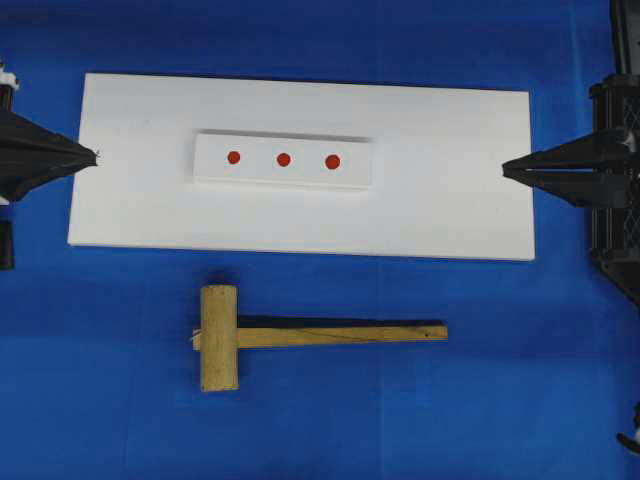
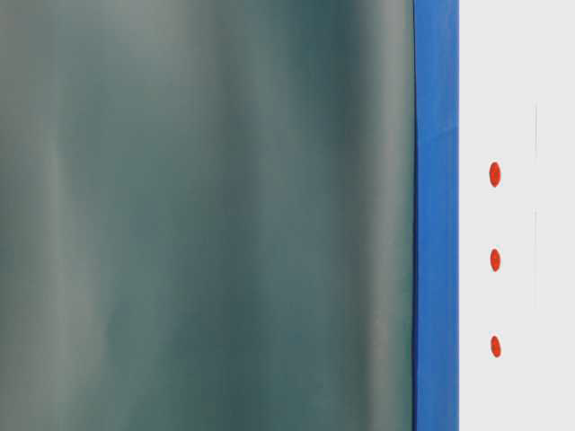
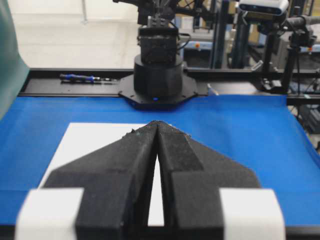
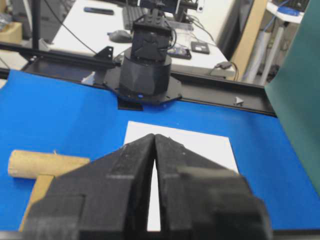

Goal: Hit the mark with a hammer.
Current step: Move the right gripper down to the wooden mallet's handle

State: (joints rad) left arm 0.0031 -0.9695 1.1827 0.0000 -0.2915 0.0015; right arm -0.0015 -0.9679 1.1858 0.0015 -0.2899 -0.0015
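The tan wooden hammer (image 1: 300, 335) lies flat on the blue cloth in front of the white board, head to the left, handle pointing right; its head (image 4: 45, 164) also shows at the left of the right wrist view. A small raised white block (image 1: 284, 160) on the board carries three red marks (image 1: 283, 159), seen again from table level as red marks (image 2: 495, 260). My left gripper (image 1: 95, 156) hovers at the board's left edge, shut and empty. My right gripper (image 1: 505, 168) sits at the board's right edge, shut and empty. Both are far from the hammer.
The large white board (image 1: 450, 210) covers the middle of the blue cloth. The opposite arm's black base (image 3: 157, 75) stands beyond the board in the left wrist view. A green curtain (image 2: 207, 215) fills most of the table-level view.
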